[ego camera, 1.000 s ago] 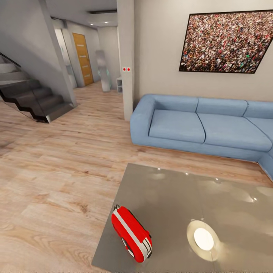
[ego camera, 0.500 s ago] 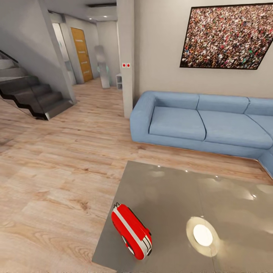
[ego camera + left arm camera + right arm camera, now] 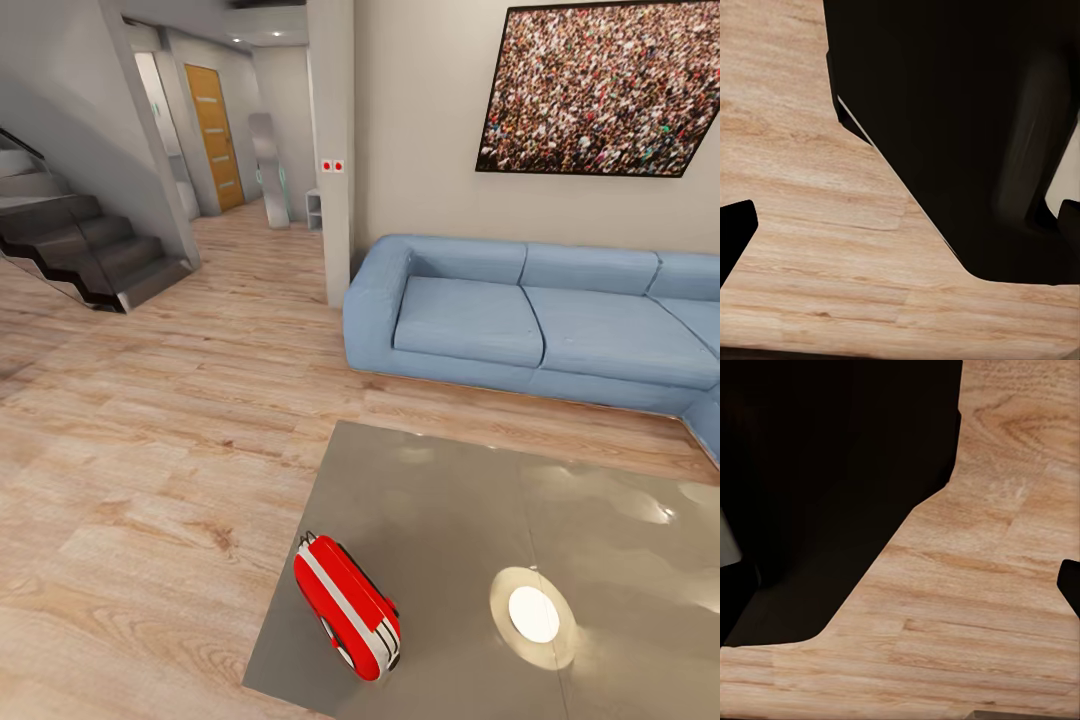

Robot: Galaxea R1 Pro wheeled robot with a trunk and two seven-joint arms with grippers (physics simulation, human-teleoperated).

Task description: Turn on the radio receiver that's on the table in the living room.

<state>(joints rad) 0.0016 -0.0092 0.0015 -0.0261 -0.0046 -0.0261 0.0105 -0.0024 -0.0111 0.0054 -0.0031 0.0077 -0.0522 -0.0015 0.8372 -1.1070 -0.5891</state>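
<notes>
1. Camera shift: over the last second the whole head view has moved. The picture on the wall [image 3: 597, 88] sits a bit higher in frame, more of the table's [image 3: 440, 520] far edge shows, and the stairs [image 3: 85, 250] have crept up at the left. That is base or head motion, not the objects moving. Radio and disc keep the same relation to each other.
2. Meaning: my read is the robot is closing in on the table and is near reach, but no arm is over the tabletop yet. Pressing the switch is not yet started.
3. Radio receiver [image 3: 346, 607]: lower centre-left of the head view, on the table close to its near-left corner. Bright red, white-silver band running over it, lying tilted with the grey dial face low. Thin wire handle at its upper-left end. Switch not identifiable.
4. White-and-cream disc [image 3: 533, 615]: lower right on the table, well apart from the radio.
5. Sofa [image 3: 530, 325]: light blue, beyond the table.
6. Grippers: both wrist views look at plank floor [image 3: 802, 225] and dark robot body. Fingertips sit at opposite frame edges, so both look spread, holding nothing.
</notes>
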